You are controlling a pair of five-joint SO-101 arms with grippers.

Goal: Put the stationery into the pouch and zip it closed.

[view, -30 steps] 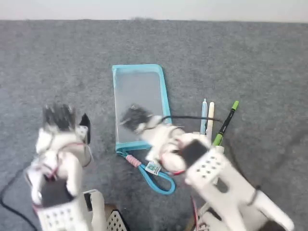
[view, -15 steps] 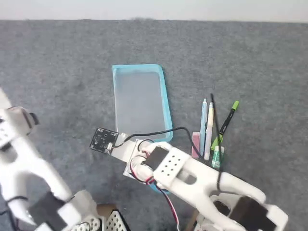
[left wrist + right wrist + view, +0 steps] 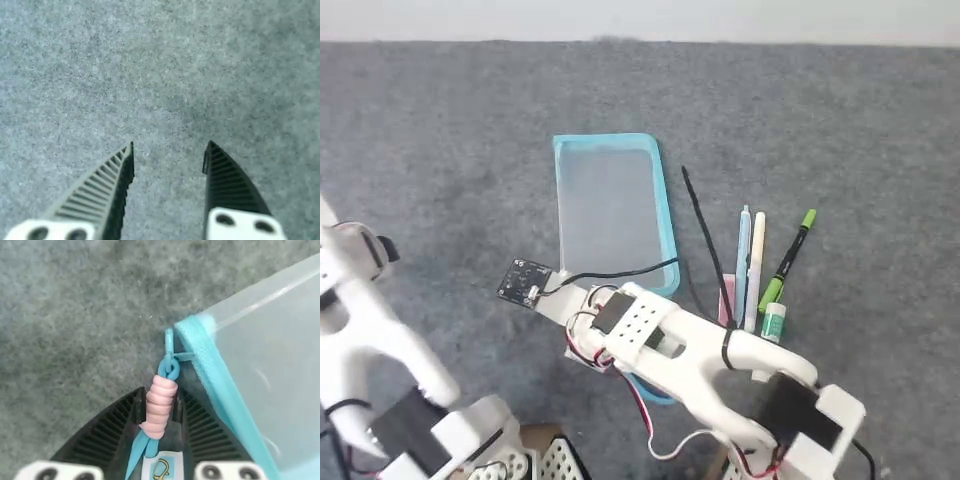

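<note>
A: Pouch (image 3: 610,210) lies mid table (image 3: 840,130), pens (image 3: 750,255) at its 4 o'clock. Right gripper (image 3: 159,391) is part open around the zip pull (image 3: 160,412) at the pouch's 6 o'clock end.
B: Pouch looks light and floppy, so it will likely drag. Left gripper (image 3: 170,145) is part open and empty; it could pin a corner.

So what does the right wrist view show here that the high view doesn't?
Right wrist view: the right gripper part open around the pink coiled pull by the zipper tab. High view: the pens and green highlighter lying beside the pouch, outside it. Both: the pouch and the grey mat.
</note>
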